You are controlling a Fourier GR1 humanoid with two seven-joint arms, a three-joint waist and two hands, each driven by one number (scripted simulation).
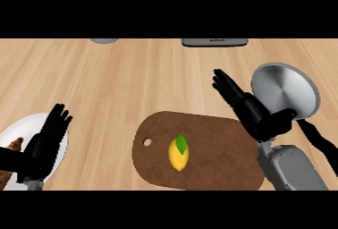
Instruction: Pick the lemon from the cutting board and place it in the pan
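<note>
A yellow lemon (178, 155) with a green leaf lies near the middle of the dark brown cutting board (218, 167) at the lower centre. The silver pan (284, 88) sits to the right, its black handle running down toward the lower right. My right hand (254, 114) hovers between the board and the pan, fingers straight and pointing up-left, holding nothing. It stands to the upper right of the lemon, apart from it. My left hand (45, 141) rests open at the lower left, fingers up.
A white plate (13, 129) with a brownish food item (12, 147) lies under my left hand at the left edge. A grey appliance (214, 42) and a small grey object (103, 40) sit at the counter's far edge.
</note>
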